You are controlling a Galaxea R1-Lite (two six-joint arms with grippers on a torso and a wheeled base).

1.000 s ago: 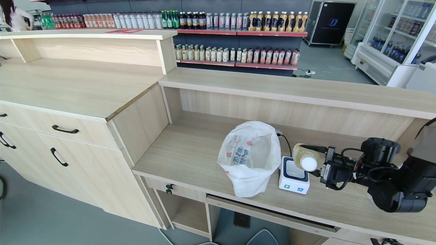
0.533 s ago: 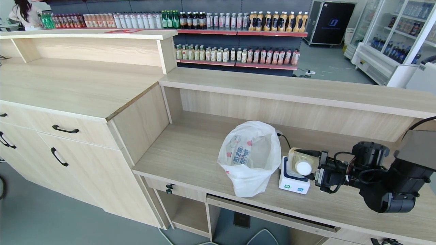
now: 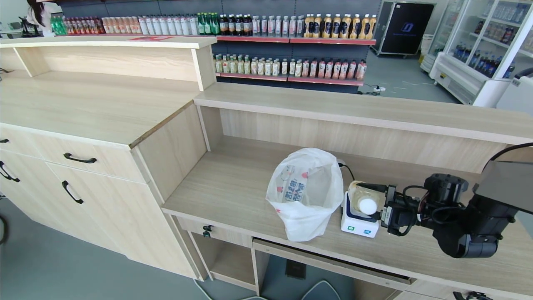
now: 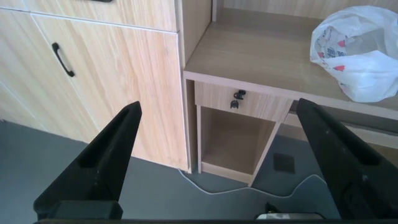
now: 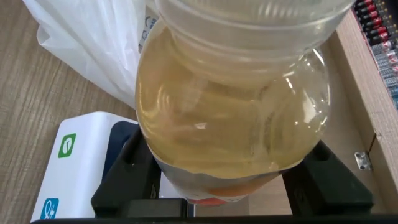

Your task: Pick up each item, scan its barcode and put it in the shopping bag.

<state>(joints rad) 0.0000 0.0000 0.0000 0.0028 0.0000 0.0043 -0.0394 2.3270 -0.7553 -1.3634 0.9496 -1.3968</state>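
My right gripper (image 3: 372, 199) is shut on a bottle of pale yellow drink (image 3: 363, 197) with a white cap, held on its side just above the white barcode scanner (image 3: 359, 221) on the counter. In the right wrist view the bottle (image 5: 233, 106) hangs over the scanner (image 5: 74, 162), with the shopping bag (image 5: 93, 43) beyond it. The white plastic shopping bag (image 3: 305, 191) stands open just left of the scanner, with print on its side. My left gripper (image 4: 217, 162) is held open well above counter height, holding nothing, with the bag (image 4: 357, 53) farther off.
The wooden counter (image 3: 233, 183) has a raised back ledge (image 3: 358, 108) and a higher cabinet (image 3: 83, 112) to the left. A cable runs from the scanner to the back wall. Drink shelves and fridges stand in the room behind.
My right arm has carried the bottle left and down, from beside the scanner to directly over it. The bag and scanner have stayed put.
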